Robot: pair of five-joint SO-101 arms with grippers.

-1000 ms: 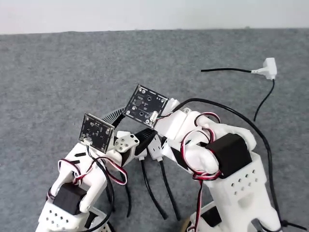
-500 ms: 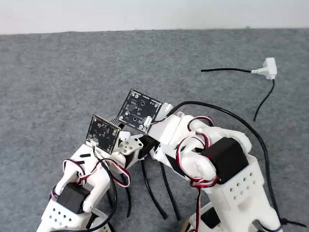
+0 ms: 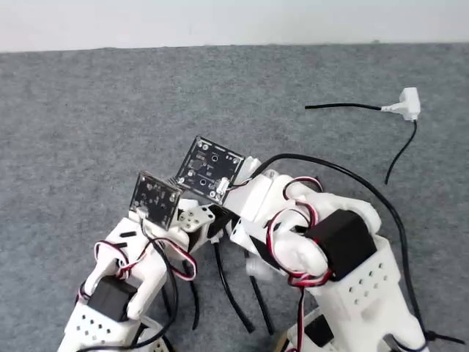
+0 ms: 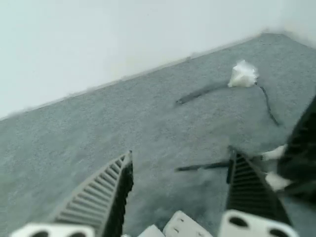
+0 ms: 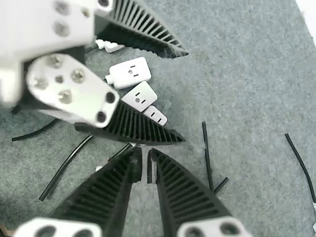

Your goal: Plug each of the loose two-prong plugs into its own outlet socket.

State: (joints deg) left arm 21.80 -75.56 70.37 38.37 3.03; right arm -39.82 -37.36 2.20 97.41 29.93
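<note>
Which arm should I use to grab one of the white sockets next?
Left. The left gripper is open, with the white sockets between its jaws in the right wrist view; the right gripper is shut, short of them.

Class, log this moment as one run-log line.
left tool: open, by outlet sockets | right tool: shut | far plug: in a socket on carpet

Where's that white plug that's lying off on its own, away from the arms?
In the high view, the white plug lies on the carpet at the far right, near the back wall, a black cord running from it.
</note>
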